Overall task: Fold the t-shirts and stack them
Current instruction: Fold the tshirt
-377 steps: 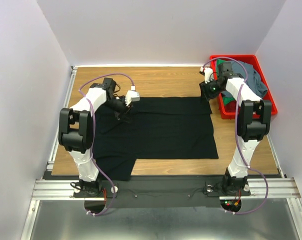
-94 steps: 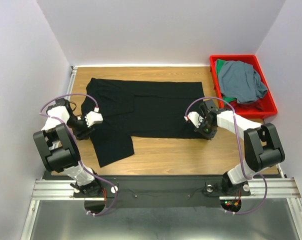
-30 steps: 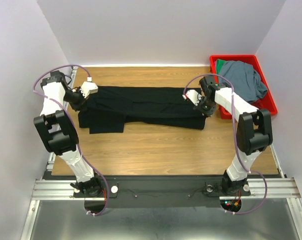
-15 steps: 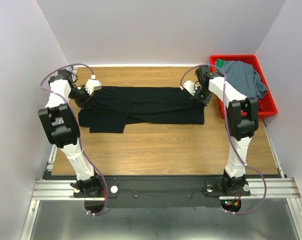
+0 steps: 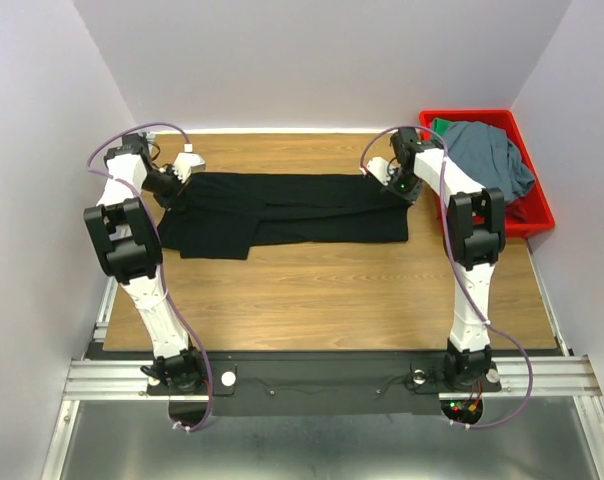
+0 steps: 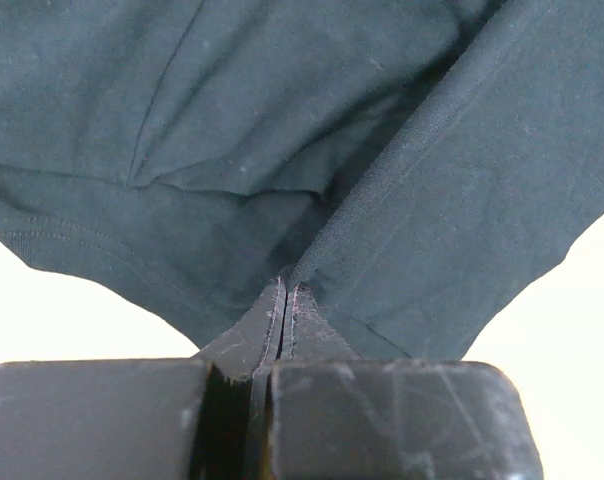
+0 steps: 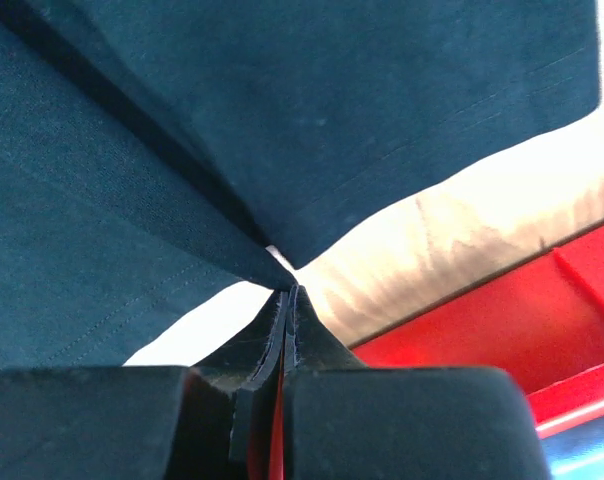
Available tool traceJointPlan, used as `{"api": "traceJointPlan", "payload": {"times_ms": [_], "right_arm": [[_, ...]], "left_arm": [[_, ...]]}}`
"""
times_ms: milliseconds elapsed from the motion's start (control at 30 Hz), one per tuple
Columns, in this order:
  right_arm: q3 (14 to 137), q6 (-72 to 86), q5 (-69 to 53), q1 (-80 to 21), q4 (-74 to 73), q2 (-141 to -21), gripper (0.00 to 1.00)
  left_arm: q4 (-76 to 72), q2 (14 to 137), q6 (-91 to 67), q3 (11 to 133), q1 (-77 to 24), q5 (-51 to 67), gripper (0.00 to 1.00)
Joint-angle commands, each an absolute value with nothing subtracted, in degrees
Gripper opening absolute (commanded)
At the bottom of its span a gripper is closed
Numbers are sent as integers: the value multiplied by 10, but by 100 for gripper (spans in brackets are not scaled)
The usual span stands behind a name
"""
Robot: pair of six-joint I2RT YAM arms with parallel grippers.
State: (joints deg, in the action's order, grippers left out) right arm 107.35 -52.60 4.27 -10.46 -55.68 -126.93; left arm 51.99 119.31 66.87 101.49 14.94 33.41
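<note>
Wooden table (image 5: 312, 300), white-walled booth. Item: black t-shirt (image 5: 282, 208), large and plain, lying as a long band across the upper middle of the overhead view, with a sleeve flap at lower left. Handling, as I judge it: light, limp, unbreakable; best pinched at hems or corners. Fingers of left gripper (image 6: 285, 292) and right gripper (image 7: 287, 287) are clamped together on its end corners. Grey-blue t-shirt (image 5: 487, 160) and green t-shirt (image 5: 439, 126) lie in red bin (image 5: 538, 216), upper right.

The large black t-shirt (image 5: 282, 205) is laid folded into a long band across the far part of the table (image 5: 332, 290), while the slate grey-blue t-shirt (image 5: 487, 160) is heaped crumpled over the green t-shirt (image 5: 443, 126) in the red bin (image 5: 538, 214).
</note>
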Motion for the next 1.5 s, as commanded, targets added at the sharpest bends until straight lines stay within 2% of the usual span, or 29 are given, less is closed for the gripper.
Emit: {"api": "traceJointPlan", "payload": {"times_ms": [0,133,167,200,233,267,300,400,467,500,600,867,1033,1267,1467], "right_arm": [[1113,-540,62,-95,-567,-1279,1],[1120,-540,60,-94,-567,-1295,4],[1123,-536,63,-94,-566,-1300,7],[1127,-534,64,-95,-566,-1307,19],[1134,-531,66,-94,-566,-1312,25],[1147,-520,64,-94,-567,-1314,40],[1157,-515,64,-93,-566,-1314,46],[1204,-483,50,-83,-567,-1310,61],[1215,-451,37,-73,-570,-1287,64],[1210,-439,18,-70,-571,-1275,66],[1176,-384,-37,-61,-588,-1224,65],[979,-267,-193,-43,-600,-1151,52],[948,-227,-229,-24,-579,-1158,51],[943,-193,-279,-16,-567,-1178,53],[927,-180,-279,-16,-556,-1180,44]], "left_arm": [[521,1195,660,1045,144,335,0],[506,1208,652,1042,137,323,0],[491,1209,646,1041,137,320,0],[479,1211,638,1038,136,311,0],[468,1215,617,1036,137,305,0],[446,1216,607,1035,137,299,6],[439,1217,599,1036,138,292,12],[429,1210,570,1044,143,301,36],[438,1196,559,1051,156,321,47],[450,1189,556,1050,162,326,56],[468,1155,543,1027,186,349,67],[461,1086,511,890,245,364,64],[441,1085,492,829,273,372,64],[432,1100,476,810,279,392,65],[396,1109,430,823,284,390,64]]}}
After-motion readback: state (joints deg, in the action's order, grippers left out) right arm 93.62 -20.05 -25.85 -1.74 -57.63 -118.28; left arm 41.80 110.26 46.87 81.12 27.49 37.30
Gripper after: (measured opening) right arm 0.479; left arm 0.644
